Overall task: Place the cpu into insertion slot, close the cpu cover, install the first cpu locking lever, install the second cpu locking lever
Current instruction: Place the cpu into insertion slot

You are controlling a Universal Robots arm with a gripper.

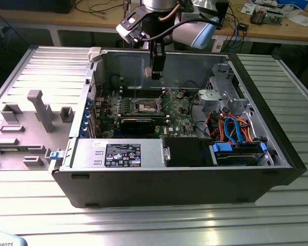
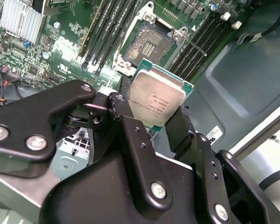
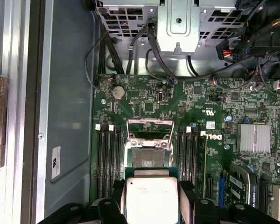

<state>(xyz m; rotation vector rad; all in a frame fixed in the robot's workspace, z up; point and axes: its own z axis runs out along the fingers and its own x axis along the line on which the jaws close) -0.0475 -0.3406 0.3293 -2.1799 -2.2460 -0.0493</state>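
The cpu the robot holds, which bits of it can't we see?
The cpu underside: faces away, both wrist views.
Two edges: behind the fingers, second wrist view.
One edge: cut off by the picture's edge, first wrist view.
Exterior view: too small to make out.

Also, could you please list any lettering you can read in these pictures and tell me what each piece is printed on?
Little can be quoted with confidence.
cpu, clamped in the gripper: engraved lines on its metal top, too small to read.
power supply label: dense print, too small.
white sticker on the case wall: blurred.
motherboard: white DELL logo; most other markings too small.
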